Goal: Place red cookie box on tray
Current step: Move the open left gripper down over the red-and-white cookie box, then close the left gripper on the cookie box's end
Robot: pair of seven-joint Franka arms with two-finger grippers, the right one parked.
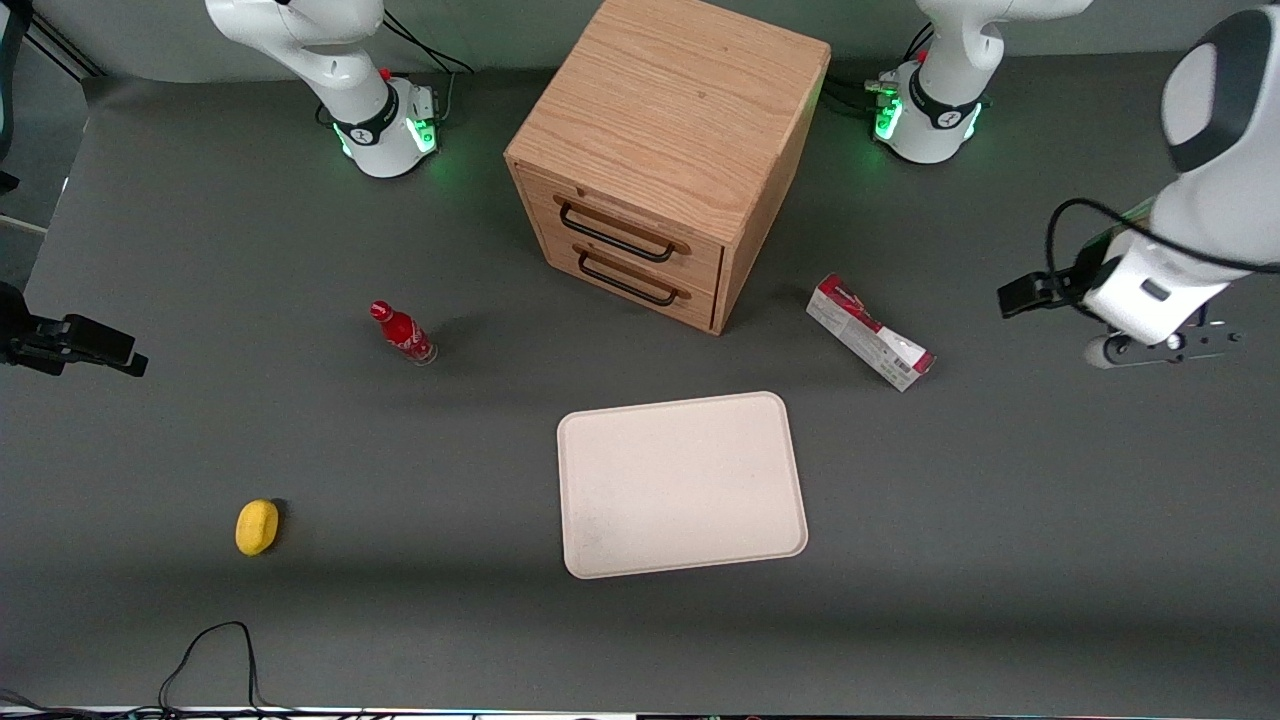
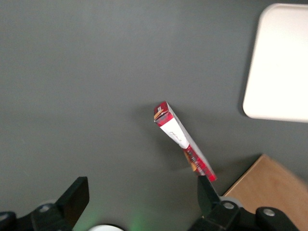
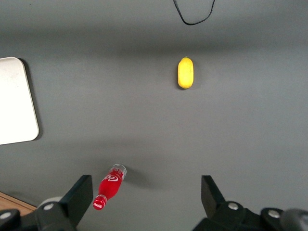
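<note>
While end effector [image 2: 142, 197] hovers spread | red cookie box [image 1: 868, 332] beneath, untouched

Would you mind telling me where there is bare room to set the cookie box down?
The tray is entirely bare. Open table lies between tray and lemon. It is tighter around the red cookie box, near the drawer cabinet; the open hand hovers above it.

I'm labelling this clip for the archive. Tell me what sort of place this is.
Most likely a robot lab test bench: two white arms bolted to a grey matted table, with staged props such as a wooden two-drawer cabinet, cream-white tray and slim red cookie box. The left arm's tool hangs open above the mat.
</note>
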